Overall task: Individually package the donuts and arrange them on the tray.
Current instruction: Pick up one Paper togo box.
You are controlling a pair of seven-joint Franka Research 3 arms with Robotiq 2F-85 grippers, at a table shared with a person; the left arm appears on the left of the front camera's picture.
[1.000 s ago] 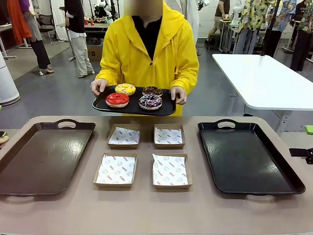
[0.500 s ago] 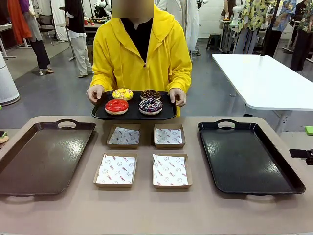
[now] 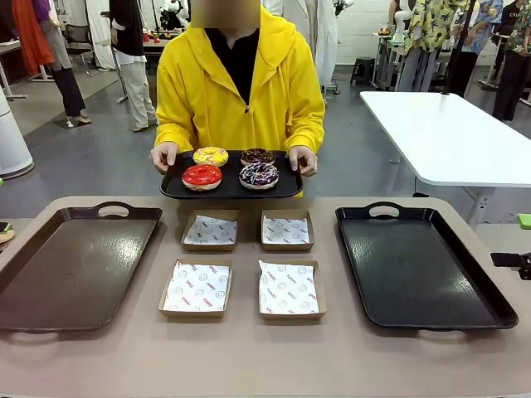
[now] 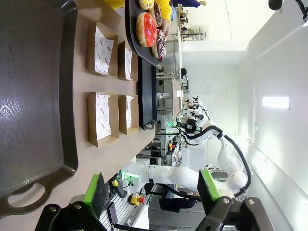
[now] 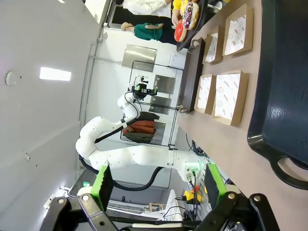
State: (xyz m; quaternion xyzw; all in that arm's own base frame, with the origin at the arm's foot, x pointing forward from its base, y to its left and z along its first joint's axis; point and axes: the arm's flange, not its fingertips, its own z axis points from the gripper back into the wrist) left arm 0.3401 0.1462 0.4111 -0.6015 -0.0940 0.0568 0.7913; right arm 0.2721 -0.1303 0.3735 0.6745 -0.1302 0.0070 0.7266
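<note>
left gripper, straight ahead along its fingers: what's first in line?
Nothing close: left gripper points low across the table. Farther off the black tray lies about in line; depth unclear.

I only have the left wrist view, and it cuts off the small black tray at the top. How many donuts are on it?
Observer: Four rings: a glossy red donut, a yellow sprinkled donut, a purple-swirled donut and a chocolate sprinkled donut.
Operator: Is that tray resting on the table?
Observer: No. A person in a yellow hooded jacket holds the small black tray off the beige table, at its far side, with one hand at one end and the other hand at the other.
Operator: And my right gripper?
Observer: The right gripper is open and holds nothing.
</note>
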